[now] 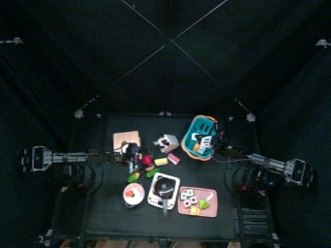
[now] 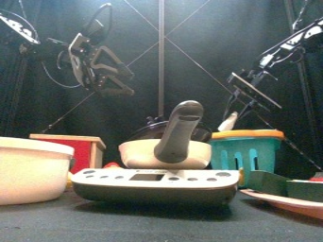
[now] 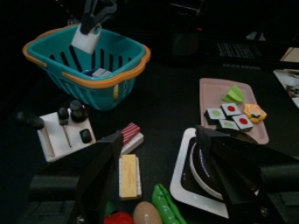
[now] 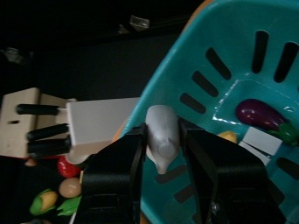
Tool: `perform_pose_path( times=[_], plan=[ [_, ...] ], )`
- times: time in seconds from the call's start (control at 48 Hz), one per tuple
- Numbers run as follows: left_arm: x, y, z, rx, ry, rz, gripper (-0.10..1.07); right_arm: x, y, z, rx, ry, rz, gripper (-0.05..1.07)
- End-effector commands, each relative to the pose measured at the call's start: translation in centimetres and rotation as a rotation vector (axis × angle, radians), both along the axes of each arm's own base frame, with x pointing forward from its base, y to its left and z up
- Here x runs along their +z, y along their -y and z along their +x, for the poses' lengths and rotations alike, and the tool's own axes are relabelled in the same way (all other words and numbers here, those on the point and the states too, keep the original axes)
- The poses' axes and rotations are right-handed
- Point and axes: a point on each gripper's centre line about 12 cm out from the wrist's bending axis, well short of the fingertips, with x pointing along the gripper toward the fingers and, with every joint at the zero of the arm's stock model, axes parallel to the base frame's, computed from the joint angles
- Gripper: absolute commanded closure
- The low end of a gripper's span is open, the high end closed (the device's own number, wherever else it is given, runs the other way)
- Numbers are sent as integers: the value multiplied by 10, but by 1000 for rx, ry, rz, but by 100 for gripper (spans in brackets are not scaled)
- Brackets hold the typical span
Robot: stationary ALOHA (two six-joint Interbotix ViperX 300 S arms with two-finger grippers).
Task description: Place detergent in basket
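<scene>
The right gripper point(image 4: 163, 166) is clenched on a white detergent bottle point(image 4: 162, 138), its two black jaws pressed against the bottle's sides just below the rounded neck. The bottle hangs over the rim of a teal basket point(image 4: 222, 66) with slotted walls and an orange rim. In the left wrist view the same bottle point(image 3: 89, 37) shows white, held upright by the right gripper point(image 3: 98, 10) inside the basket's point(image 3: 65, 66) mouth; whether it touches the basket floor cannot be told. A white label on the bottle's front is too small to read, and no brand or writing can be made out anywhere.

Inside the basket lies a purple eggplant point(image 4: 260, 113) with a green stem end. Just outside the basket wall stands a pale wooden knife block point(image 4: 33, 114) with black handles.

The left gripper point(image 3: 158, 171) hangs with its jaws spread apart, holding nothing, above a tan sponge-like block point(image 3: 128, 175), a green pea pod point(image 3: 167, 208) and the edge of a white toy stove point(image 3: 198, 171). Farther off lies a pink tray point(image 3: 211, 92) of toy sushi.

From above, the basket point(image 1: 204, 133) sits at the table's point(image 1: 110, 208) far right corner, the right arm reaching into it, the left arm over the table's left middle. The front view shows the stove point(image 2: 154, 181) close up and a pan on top of it.
</scene>
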Motion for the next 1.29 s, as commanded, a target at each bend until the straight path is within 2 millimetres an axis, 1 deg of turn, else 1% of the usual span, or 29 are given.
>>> perform_pose_path(
  times=[0.0,0.333,0.438,1.0,1.271],
  plan=[
    [8,-3,1,7,30,1,-1,0,5,1,-9,-8,-7,36],
    [6,-4,0,12,26,-1,-1,-8,9,11,28,-39,-15,17],
    [6,-4,-1,14,24,-2,-1,-9,8,12,38,-36,-13,13],
    [5,-4,-1,14,23,-4,-1,-11,3,14,57,-37,-9,12],
    [4,-4,-2,15,20,-6,-1,3,0,17,90,-13,-55,13]
  ],
)
